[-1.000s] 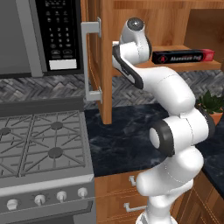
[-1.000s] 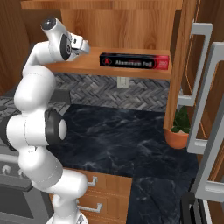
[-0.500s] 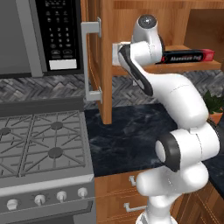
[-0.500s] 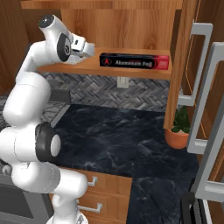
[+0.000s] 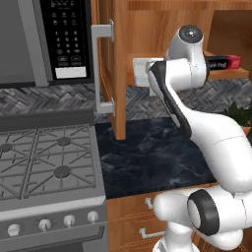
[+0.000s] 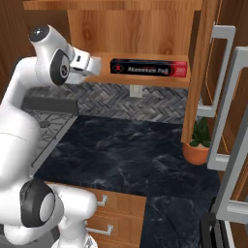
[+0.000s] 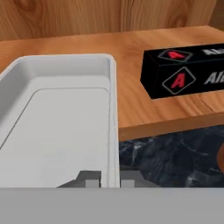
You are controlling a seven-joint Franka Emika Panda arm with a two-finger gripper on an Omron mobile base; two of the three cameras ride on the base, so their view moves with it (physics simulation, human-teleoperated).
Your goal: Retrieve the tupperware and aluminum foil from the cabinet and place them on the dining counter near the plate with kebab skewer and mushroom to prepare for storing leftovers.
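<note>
A white, empty tupperware (image 7: 57,118) is in my gripper (image 7: 109,179), which is shut on its right wall. In the base views the tupperware (image 5: 141,71) (image 6: 95,66) hangs just in front of the open cabinet's shelf (image 6: 145,80), at its left end. The aluminum foil, a long black box with red marks (image 7: 183,74) (image 6: 147,69) (image 5: 224,63), lies on the shelf to the right of the tupperware, apart from it. The plate with kebab skewer and mushroom and the dining counter are out of view.
The open cabinet door with its grey handle (image 5: 106,69) stands left of the arm, with a microwave (image 5: 66,39) and a stove (image 5: 49,157) further left. A dark stone counter (image 6: 131,155) lies below the shelf. A potted plant (image 6: 196,143) and tall grey handles (image 6: 227,121) are at the right.
The hand has dropped a little and drawn outward from the shelf with the tupperware in it, and the arm's elbow has swung. The foil box has not moved.
</note>
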